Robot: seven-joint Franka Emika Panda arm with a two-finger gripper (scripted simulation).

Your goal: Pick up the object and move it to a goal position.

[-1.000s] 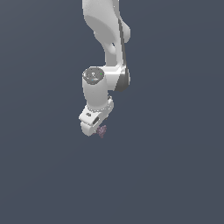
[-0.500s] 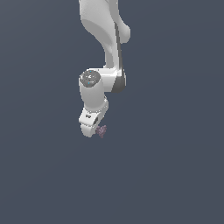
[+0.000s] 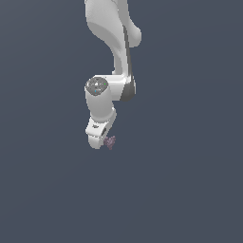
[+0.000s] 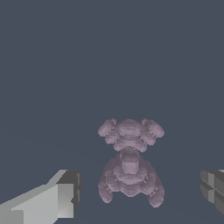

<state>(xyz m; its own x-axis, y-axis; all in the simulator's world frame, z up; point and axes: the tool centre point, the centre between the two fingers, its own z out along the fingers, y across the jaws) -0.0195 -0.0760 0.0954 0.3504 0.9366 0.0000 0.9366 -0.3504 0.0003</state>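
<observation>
So, quick status from my end:
Gripper [image 4: 140, 192]: wide open, holding nothing, I see a clear gap each side.
Object [image 4: 130, 162]: purple lump between the fingers [image 4: 59, 197], touching neither.
Exterior view: object [image 3: 110, 142] beside the fingertips.

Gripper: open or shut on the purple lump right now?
Open. In the wrist view the gripper has a finger on each side of the purple lump, with clear gaps and no contact.
</observation>
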